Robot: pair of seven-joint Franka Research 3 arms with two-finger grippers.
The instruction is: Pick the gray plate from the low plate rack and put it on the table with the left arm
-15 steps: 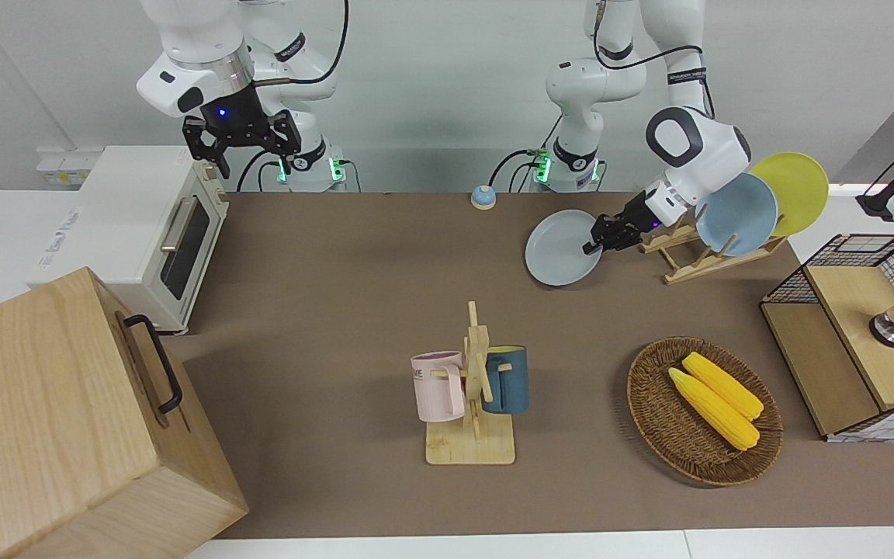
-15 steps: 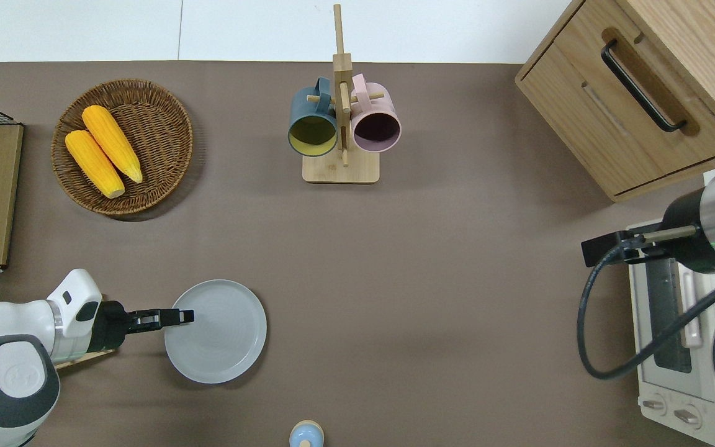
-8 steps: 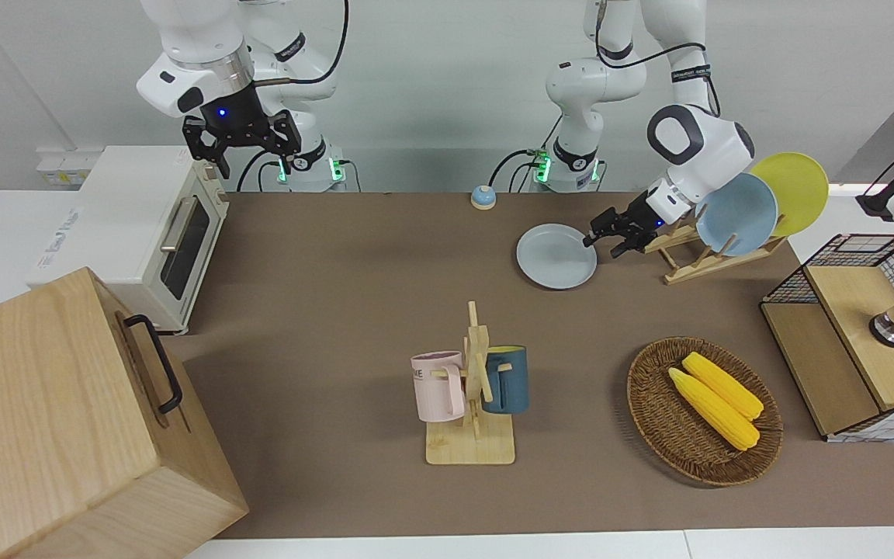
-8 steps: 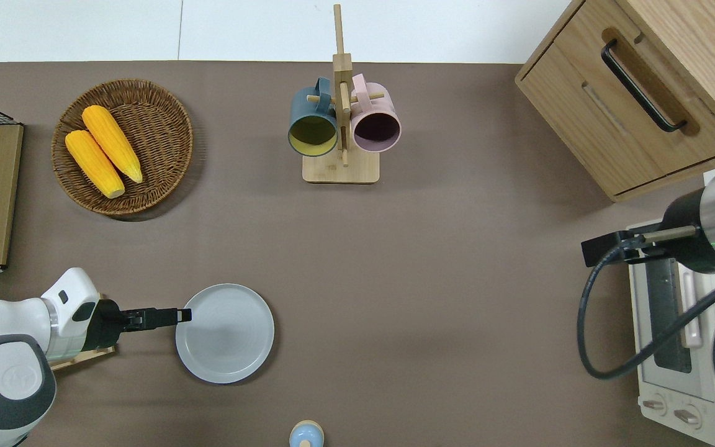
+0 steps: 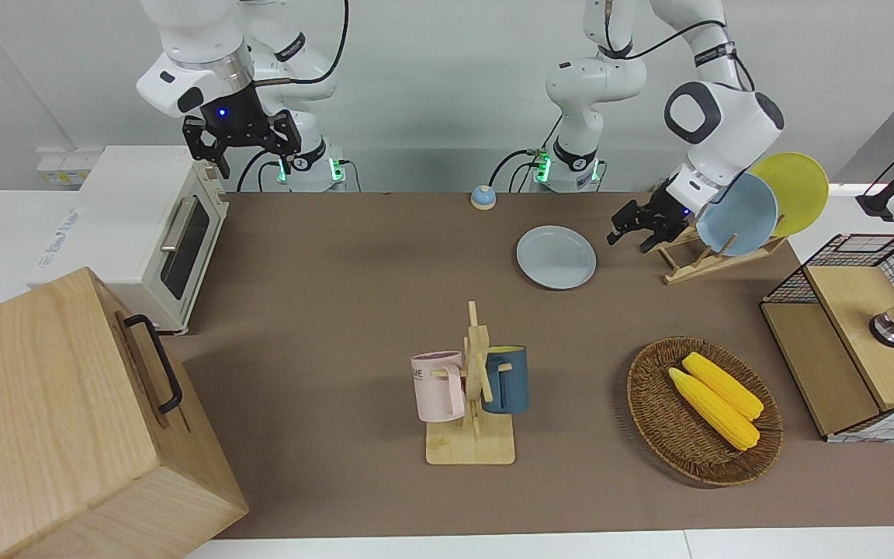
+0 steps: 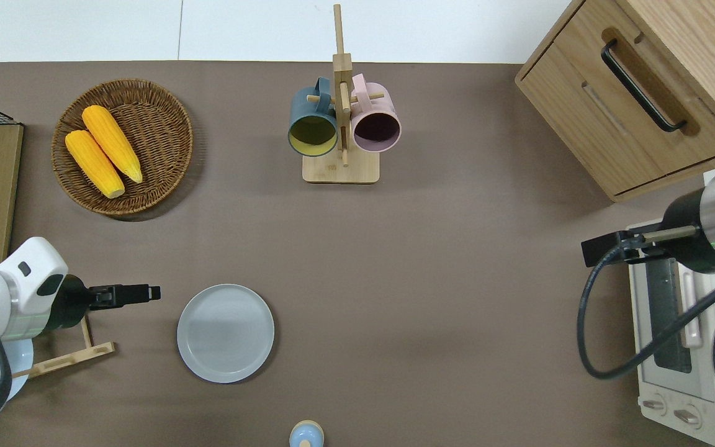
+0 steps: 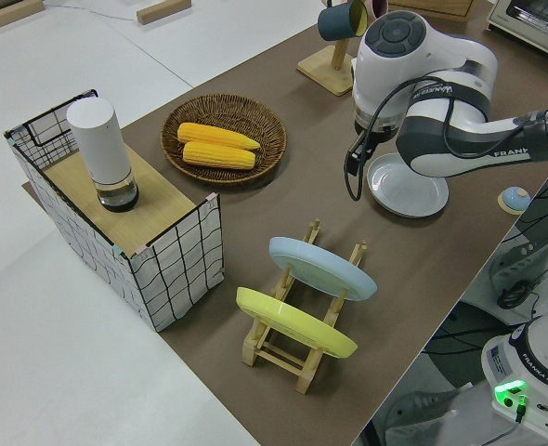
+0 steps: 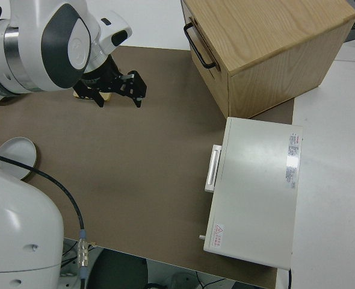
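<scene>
The gray plate point(image 5: 556, 257) lies flat on the table point(image 5: 354, 295), beside the low plate rack point(image 5: 695, 262) toward the right arm's end; it also shows in the overhead view point(image 6: 225, 333) and the left side view point(image 7: 406, 184). My left gripper point(image 5: 629, 239) is open and empty, over bare table between the rack point(image 6: 66, 357) and the plate, clear of both point(image 6: 154, 292). The rack holds a sky-blue plate point(image 5: 736, 213) and a yellow plate point(image 5: 792, 190) on edge. My right arm is parked with its gripper point(image 5: 239, 154) open.
A wicker basket point(image 5: 649, 423) with two corn cobs and a mug stand point(image 5: 472, 450) with two mugs stand farther from the robots. A wire crate point(image 5: 850, 341) is at the left arm's end. A toaster oven point(image 5: 129, 225) and wooden cabinet point(image 5: 51, 419) are at the right arm's end. A small bell point(image 5: 483, 197) is near the robots.
The left gripper let go of the gray plate, which settled flat on the table. The gripper opened, drew back toward the rack and rose. The right arm has not moved.
</scene>
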